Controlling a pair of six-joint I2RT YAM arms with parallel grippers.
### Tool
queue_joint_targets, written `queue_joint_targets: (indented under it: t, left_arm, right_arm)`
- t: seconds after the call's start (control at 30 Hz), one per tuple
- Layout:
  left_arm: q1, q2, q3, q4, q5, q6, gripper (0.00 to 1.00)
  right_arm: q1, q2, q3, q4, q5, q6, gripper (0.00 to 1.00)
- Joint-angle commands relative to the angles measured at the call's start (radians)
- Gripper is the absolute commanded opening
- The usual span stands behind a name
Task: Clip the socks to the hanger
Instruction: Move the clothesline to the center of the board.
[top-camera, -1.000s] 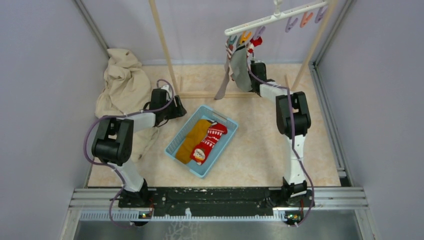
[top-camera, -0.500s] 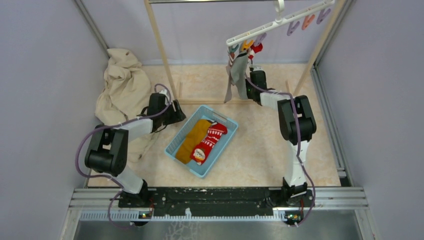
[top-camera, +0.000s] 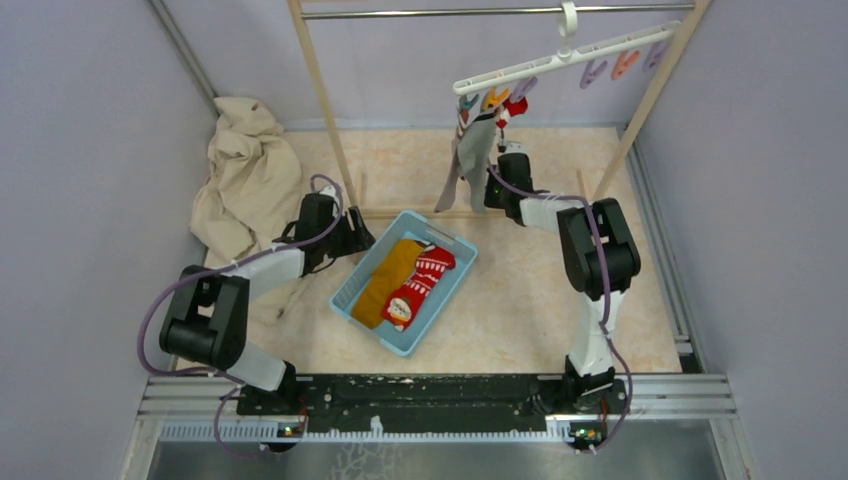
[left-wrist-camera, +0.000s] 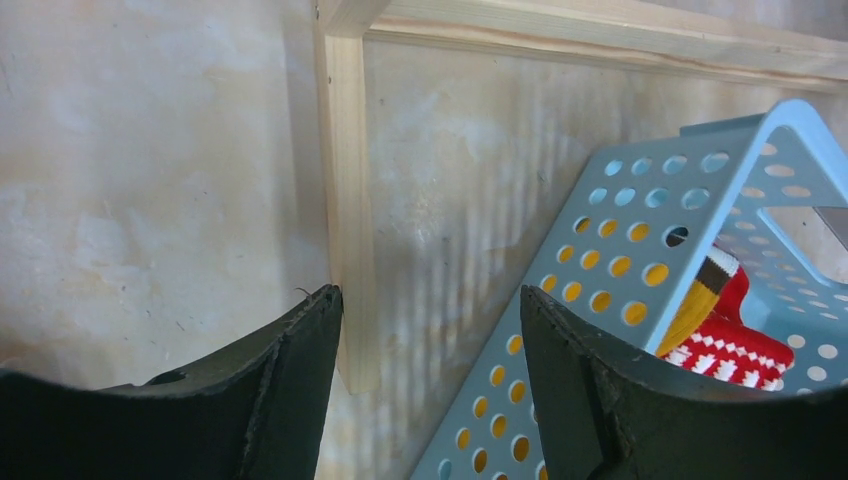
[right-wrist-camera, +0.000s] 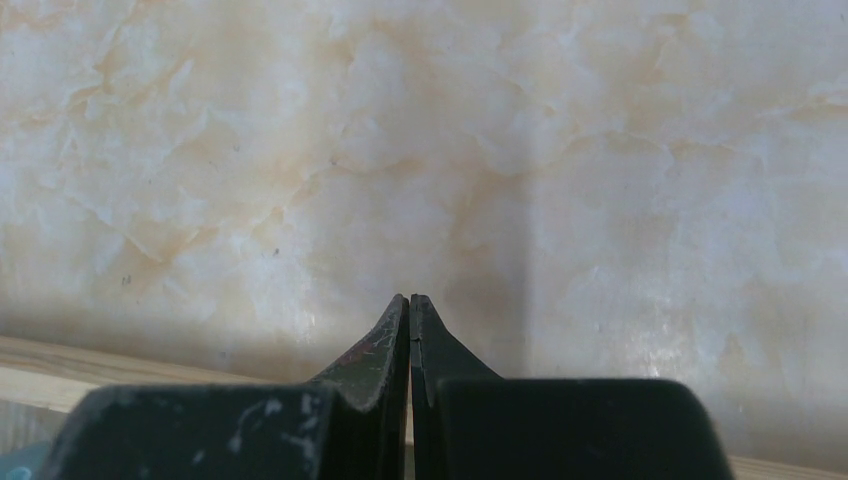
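My left tool (left-wrist-camera: 430, 300) gapes empty at the ten-o'clock wall of the basket (top-camera: 365, 262); right tool (right-wrist-camera: 410, 300) is pinched shut on nothing. Yellow sock (top-camera: 385, 280) and red sock (top-camera: 425, 272) lie inside, hanger (top-camera: 560, 58) at one o'clock. Diving in, I might shove the basket.

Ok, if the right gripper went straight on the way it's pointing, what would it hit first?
Probably the marbled beige tabletop: the right gripper, shut, points at bare surface just past the pale wooden bar. Depth is unclear.
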Motion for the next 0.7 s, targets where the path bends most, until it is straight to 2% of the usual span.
queue_joint_targets:
  t: [0.0, 0.27, 0.3, 0.47, 0.57, 0.67]
  left_arm:
    - [-0.027, -0.061, 0.004, 0.030, 0.029, -0.031, 0.71]
    - [-0.028, -0.102, 0.100, -0.006, -0.003, -0.067, 0.71]
    - [-0.029, -0.099, 0.107, 0.000, 0.004, -0.068, 0.71]
    - [-0.029, -0.074, 0.130, 0.014, 0.009, -0.067, 0.72]
    - [-0.032, -0.077, 0.136, 0.038, 0.008, -0.050, 0.72]
    - [-0.037, -0.102, 0.138, 0.069, 0.024, -0.019, 0.72]
  right_arm:
    - [0.030, -0.097, -0.048, -0.096, 0.020, 0.031, 0.00]
    - [-0.035, -0.152, -0.037, -0.156, 0.027, 0.093, 0.00]
    - [-0.053, -0.142, -0.039, -0.154, 0.009, 0.109, 0.03]
    - [-0.117, -0.145, -0.102, -0.089, -0.095, 0.157, 0.30]
    - [-0.121, -0.178, -0.114, -0.079, -0.097, 0.126, 0.37]
    - [-0.130, -0.220, -0.124, -0.052, -0.102, 0.122, 0.38]
